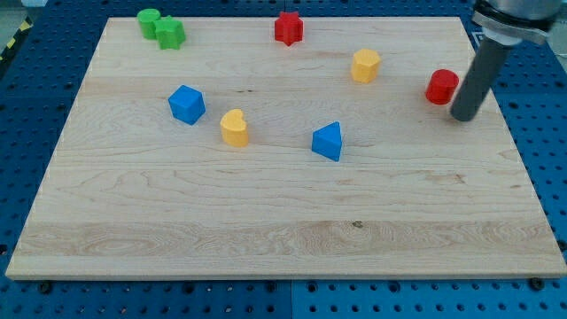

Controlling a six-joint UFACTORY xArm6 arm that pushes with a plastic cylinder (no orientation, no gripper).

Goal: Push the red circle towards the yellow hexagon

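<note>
— Locating the task items: where is the red circle (441,86)?

— Near the wooden board's (283,239) right edge, at the view's upper right. My tip (462,117) stands just beside it, to its lower right; whether they touch cannot be told. The rod has no fingers to open or close.

— And the yellow hexagon (365,66)?

— Left of the red circle, slightly higher, apart from it.

— Other blocks?

— Red star (288,28), two touching green blocks (160,27), blue cube (187,104), yellow heart (235,128), blue triangle (328,142). No readable writing appears.
</note>
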